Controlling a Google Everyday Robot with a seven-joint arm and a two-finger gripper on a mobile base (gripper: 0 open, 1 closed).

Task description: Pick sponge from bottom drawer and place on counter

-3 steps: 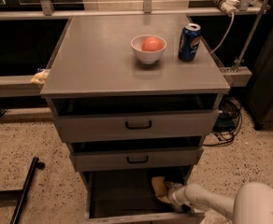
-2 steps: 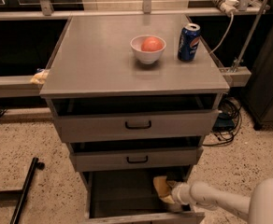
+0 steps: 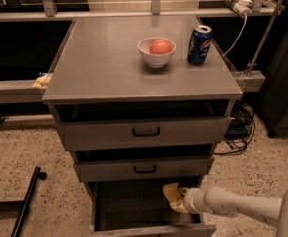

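Bottom drawer (image 3: 129, 207) pulled out. Sponge (image 3: 171, 192) inside, R side, touching gripper (image 3: 182, 202) at its left tip. Grip state: can't tell. Counter (image 3: 104, 63) well above gripper, w/ bowl (image 3: 155, 59) + can (image 3: 199, 44).

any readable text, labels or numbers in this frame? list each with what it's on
Blue can on the counter: white lettering running up its side, too blurred to read.
White bowl, the two drawer fronts with black handles, the sponge: no text visible.
Gripper, reaching into the bottom drawer at the sponge: no markings visible.
Nothing else in view carries legible writing.
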